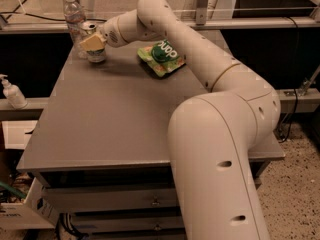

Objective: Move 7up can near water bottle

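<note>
The pincer [92, 41] is out at the far left corner of the bench [115, 119], at the end of the long white arm [200, 59] that stretches across the top. It is clenched on the 7up can [97, 55]: one tan finger [91, 42] lies across the near face of the can, and the silver top shows just above and behind it. The can stands upright in the grasp, its base down at the bench surface; whether it rests there or hangs just clear I cannot tell. The water bottle [75, 18] stands upright just beyond the pincer and slightly to its left, very near the can. A flat green snack bag [162, 58] lies on the bench to the right of the pincer, under the arm. A small white pump bottle [12, 92] sits well off to the pincer's left and nearer, on a ledge beside the bench.
</note>
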`<state>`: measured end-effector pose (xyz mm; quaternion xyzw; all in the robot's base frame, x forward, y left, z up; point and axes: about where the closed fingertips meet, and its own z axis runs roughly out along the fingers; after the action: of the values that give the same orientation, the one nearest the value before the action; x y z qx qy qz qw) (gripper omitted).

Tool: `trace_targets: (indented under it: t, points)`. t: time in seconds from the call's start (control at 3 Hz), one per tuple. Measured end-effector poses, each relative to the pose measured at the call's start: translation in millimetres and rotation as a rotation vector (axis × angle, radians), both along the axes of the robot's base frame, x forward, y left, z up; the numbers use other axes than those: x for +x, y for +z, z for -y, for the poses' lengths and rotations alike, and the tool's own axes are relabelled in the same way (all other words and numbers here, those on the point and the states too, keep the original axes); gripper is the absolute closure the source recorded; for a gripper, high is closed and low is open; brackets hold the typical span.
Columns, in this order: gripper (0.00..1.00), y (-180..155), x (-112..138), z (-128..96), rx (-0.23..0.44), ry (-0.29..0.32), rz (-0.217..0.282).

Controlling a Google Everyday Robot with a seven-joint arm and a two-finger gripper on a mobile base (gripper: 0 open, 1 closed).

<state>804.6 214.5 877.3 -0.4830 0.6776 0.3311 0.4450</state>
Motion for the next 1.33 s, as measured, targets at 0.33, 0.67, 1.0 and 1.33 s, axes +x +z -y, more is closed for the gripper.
trace_targets:
  t: [0.33, 0.67, 1.0, 1.33]
  points:
    - [0.77, -4.6, -1.9, -1.8, -0.005, 0.004, -0.01]
    - [0.54, -9.5, -3.3, 5.2, -0.008, -0.002, -0.016]
    - [0.31, -13.5, -4.5, 12.2, -0.01, -0.008, -0.017]
    - [0.08, -12.4, -4.6, 12.5, -0.01, -0.008, -0.017]
